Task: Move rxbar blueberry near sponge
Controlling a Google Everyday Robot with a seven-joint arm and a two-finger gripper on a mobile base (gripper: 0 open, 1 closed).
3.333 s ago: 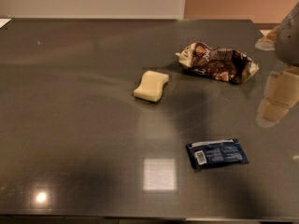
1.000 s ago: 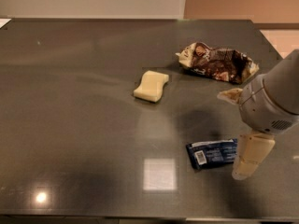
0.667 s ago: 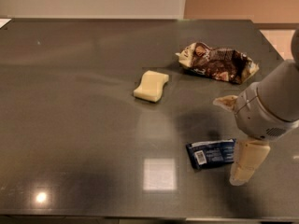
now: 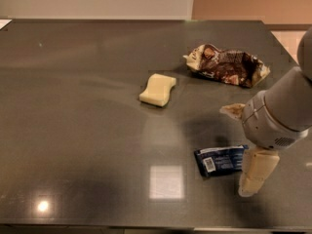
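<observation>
**On the table's (image 4: 73, 130) right side, gripper (image 4: 243, 143) hanging open by the rxbar blueberry (image 4: 220, 160)**

Near the dark table's right edge, the gripper is hovering with its cream fingers (image 4: 256, 172) spread wide, pinching nothing. The rxbar blueberry is lying flat just left of the lower finger. The sponge (image 4: 158, 89) is sitting well apart, up and left, and a crumpled brown snack bag (image 4: 226, 65) is lying to its right.

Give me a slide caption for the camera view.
Hand open beside the rxbar blueberry; sponge lies apart, upper left.
</observation>
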